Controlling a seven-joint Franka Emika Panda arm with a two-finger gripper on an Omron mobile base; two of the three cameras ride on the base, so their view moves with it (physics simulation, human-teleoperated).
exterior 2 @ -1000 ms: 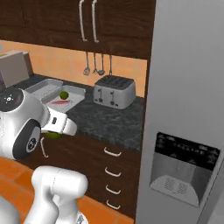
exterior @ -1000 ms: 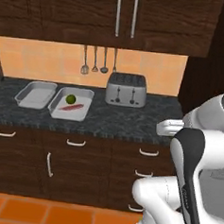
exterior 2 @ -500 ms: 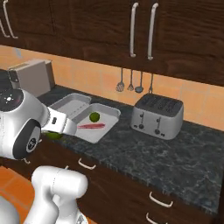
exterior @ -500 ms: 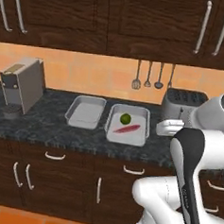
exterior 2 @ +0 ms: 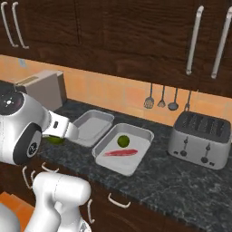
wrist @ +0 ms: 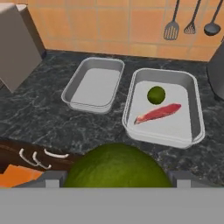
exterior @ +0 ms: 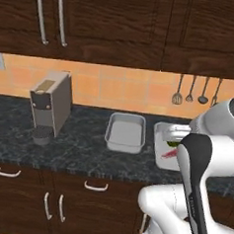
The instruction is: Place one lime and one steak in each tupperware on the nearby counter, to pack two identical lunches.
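Observation:
Two pale grey tupperware trays sit side by side on the dark marbled counter [wrist: 39, 113]. The left tupperware [wrist: 70, 94] is empty. The right tupperware [wrist: 194, 113] holds a lime [wrist: 156, 94] and a red steak [wrist: 157, 113] in front of it. My gripper [wrist: 117, 177] hangs in front of the counter's edge, shut on a second lime [wrist: 116, 166] that bulges between the fingertips. From the right base view the held lime [exterior 2: 55, 140] shows as green under the hand, left of the empty tupperware [exterior 2: 106, 118] and the filled one [exterior 2: 144, 136]. The arm covers part of the filled tupperware [exterior: 159, 139].
A grey coffee machine [exterior: 50, 104] stands on the counter left of the trays. A silver toaster [exterior 2: 201, 140] stands to their right. Utensils [exterior 2: 161, 97] hang on the orange tiled wall. Dark drawers with silver handles [exterior: 95, 187] lie below; upper cabinets hang above.
The whole picture has shifted: the base has driven left along the counter, so trays and toaster slid right in view and the coffee machine came in. The gripper stays shut on the lime.

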